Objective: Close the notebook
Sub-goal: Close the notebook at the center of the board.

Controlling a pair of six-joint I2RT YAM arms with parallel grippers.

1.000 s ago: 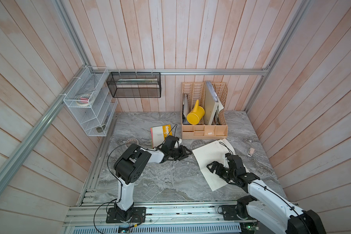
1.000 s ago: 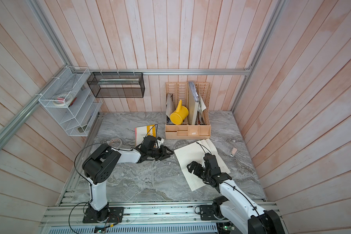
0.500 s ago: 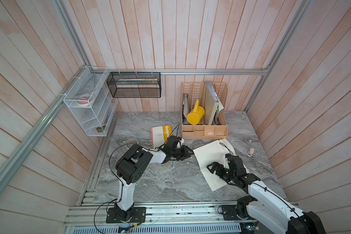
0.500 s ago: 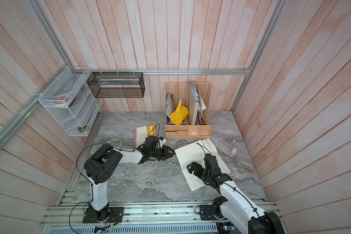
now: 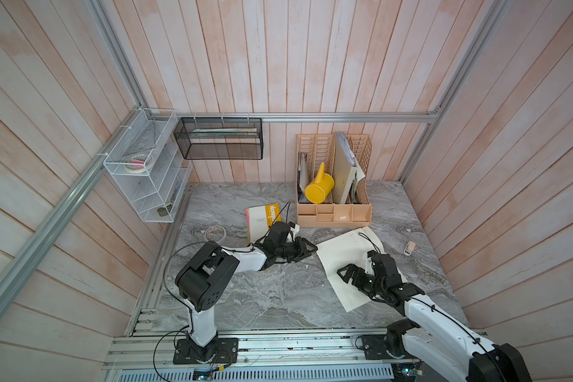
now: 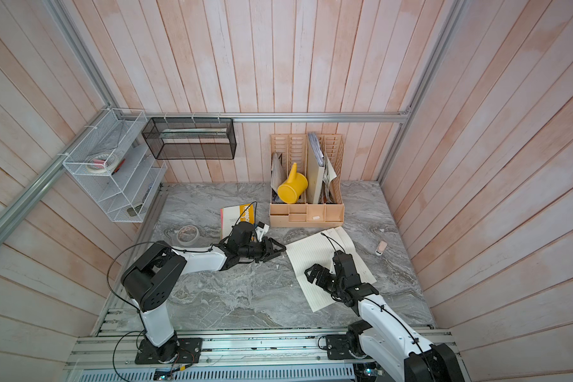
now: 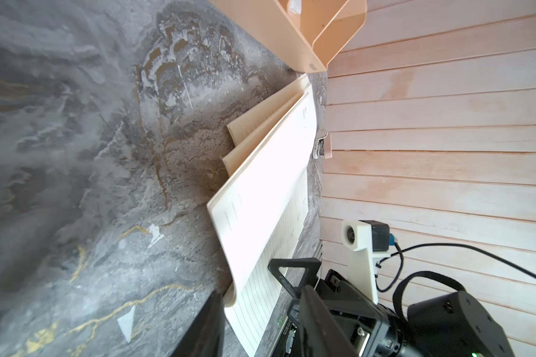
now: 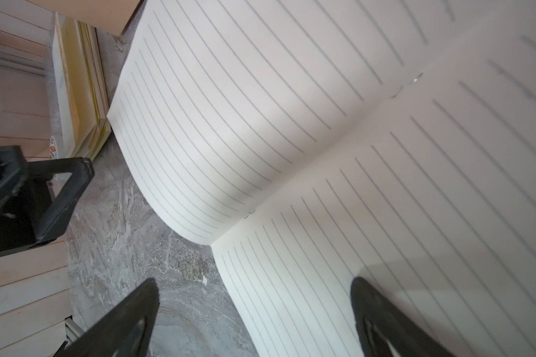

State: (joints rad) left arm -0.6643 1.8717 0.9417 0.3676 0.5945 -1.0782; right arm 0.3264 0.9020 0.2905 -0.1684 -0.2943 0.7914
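Edges left tool [image 5: 309, 252] closer to bowed left page of notebook [image 5: 344, 258], jaws parted and empty, right tool [image 5: 355, 263] spread wide over near page, notebook lying open on tabletop [image 5: 262, 291], so no fold yet.

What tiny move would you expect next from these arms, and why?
Probably the left gripper nudges forward onto the nearest page edge of the notebook. Its jaws stand open just short of it, and that half arches up off the table, ready to pinch.

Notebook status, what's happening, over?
Both empty: left gripper open beside the notebook, right gripper open straddling its edge. Notebook open, one page bowed. Nothing on pages.
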